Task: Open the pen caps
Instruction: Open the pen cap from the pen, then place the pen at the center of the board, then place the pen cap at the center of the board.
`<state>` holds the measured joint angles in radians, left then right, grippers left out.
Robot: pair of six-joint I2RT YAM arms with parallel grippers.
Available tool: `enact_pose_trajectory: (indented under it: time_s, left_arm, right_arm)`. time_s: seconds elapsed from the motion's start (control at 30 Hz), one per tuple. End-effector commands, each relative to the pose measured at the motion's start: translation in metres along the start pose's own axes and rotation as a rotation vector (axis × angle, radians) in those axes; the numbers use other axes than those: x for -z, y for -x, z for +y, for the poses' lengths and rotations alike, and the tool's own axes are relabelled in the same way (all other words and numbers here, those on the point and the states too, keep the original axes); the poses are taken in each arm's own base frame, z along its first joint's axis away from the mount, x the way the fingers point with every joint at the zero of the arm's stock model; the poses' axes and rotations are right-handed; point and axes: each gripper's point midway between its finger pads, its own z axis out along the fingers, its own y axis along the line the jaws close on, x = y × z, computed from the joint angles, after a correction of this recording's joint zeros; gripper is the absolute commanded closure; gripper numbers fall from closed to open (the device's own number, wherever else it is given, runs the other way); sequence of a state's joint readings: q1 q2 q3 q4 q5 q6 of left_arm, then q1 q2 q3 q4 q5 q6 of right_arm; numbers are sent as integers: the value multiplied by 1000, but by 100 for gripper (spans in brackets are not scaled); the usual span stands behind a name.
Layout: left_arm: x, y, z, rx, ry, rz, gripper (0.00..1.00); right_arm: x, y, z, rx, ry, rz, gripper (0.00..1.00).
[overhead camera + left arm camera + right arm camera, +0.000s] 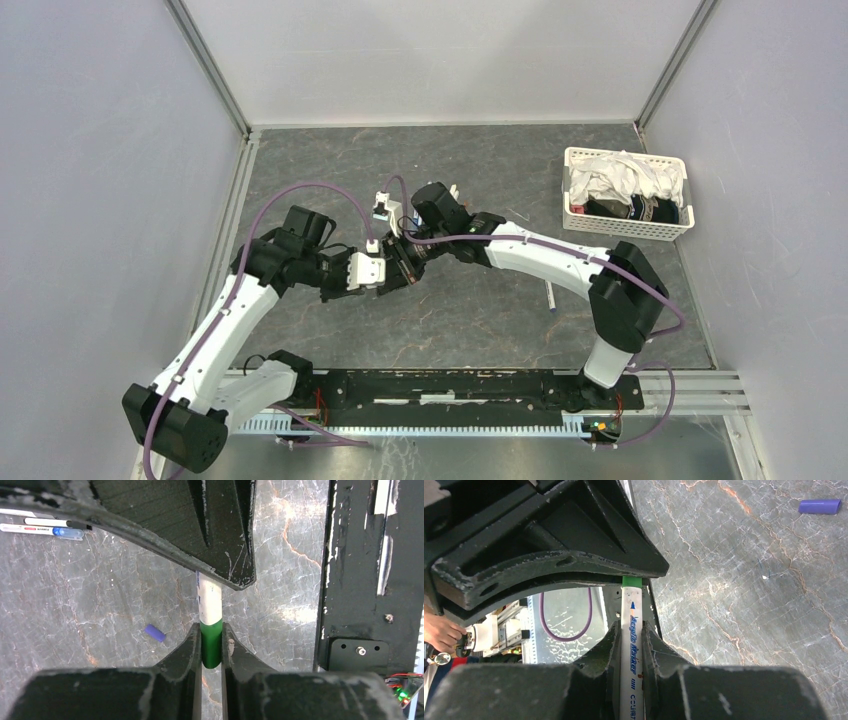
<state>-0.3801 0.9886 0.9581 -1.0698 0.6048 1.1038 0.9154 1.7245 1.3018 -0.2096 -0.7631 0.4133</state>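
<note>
The worktop [480, 330] carries little near the working point, so the risk lies in the hand-to-hand grip above its middle. The left arm [225, 325] and right arm [550, 255] meet there nose to nose, and their jaws stand almost touching. An uneven pull could knock one set against the other. One pen [631, 645] spans the gap between them, held off the surface. The right jaws are clamped on its white barrel and the left jaws are clamped on its green cap [211, 645]. The cap appears seated on the barrel, so the separation is judged not yet done. Three faults are foreseeable. The smooth barrel may slide through the right jaws instead of the cap releasing. A pull off the pen's axis may bind the cap or bend the pen. A sudden release may jerk either arm and throw the small cap clear. A freed cap could then roll off beyond easy recovery, like the loose purple cap [155, 632] lying on the worktop behind the grip.
</note>
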Motion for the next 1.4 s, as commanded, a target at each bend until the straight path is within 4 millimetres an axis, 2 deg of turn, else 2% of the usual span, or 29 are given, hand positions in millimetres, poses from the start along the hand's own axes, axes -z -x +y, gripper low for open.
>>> enact_pose_trajectory:
  time_s: [0.0, 0.03, 0.1, 0.37, 0.53, 0.63, 0.77, 0.87, 0.97, 1.07, 1.17, 1.3, 1.37]
  left_arm:
    - [-2, 14, 2, 11, -3, -69, 92]
    - [-2, 14, 2, 16, -6, -67, 96]
    - [-4, 9, 2, 18, -6, -49, 98]
    - [-3, -44, 2, -9, -28, 204, 98]
    - [-5, -66, 23, -35, 15, 325, 98]
    - [-10, -68, 38, -27, 58, 335, 98]
    - [-28, -64, 56, 54, 114, 282, 98]
    - [-45, -69, 73, 140, 174, 260, 98]
    - [-60, -80, 96, 237, 256, 276, 98]
    - [-72, -92, 120, 334, 329, 304, 98]
    - [-83, -103, 138, 426, 365, 329, 98]
    - [-98, -116, 142, 488, 358, 357, 95]
    - [-101, -122, 140, 494, 360, 372, 90]
  right_arm:
    - [8, 9, 17, 55, 35, -53, 100]
    - [9, 7, 16, 54, 33, -56, 100]
    - [14, 0, 12, 50, 19, -61, 100]
    - [49, -45, -12, 8, -59, -89, 100]
    - [71, -71, -28, -11, -127, -86, 100]
    - [83, -80, -40, -20, -189, -97, 100]
    - [98, -85, -64, -40, -323, -123, 100]
    - [116, -92, -100, -71, -554, -153, 100]
    - [134, -109, -132, -130, -747, -203, 100]
    - [152, -124, -155, -185, -896, -288, 100]
    - [165, -135, -169, -222, -988, -357, 100]
    - [176, -139, -179, -238, -1063, -428, 100]
    - [180, -140, -183, -247, -1090, -453, 100]
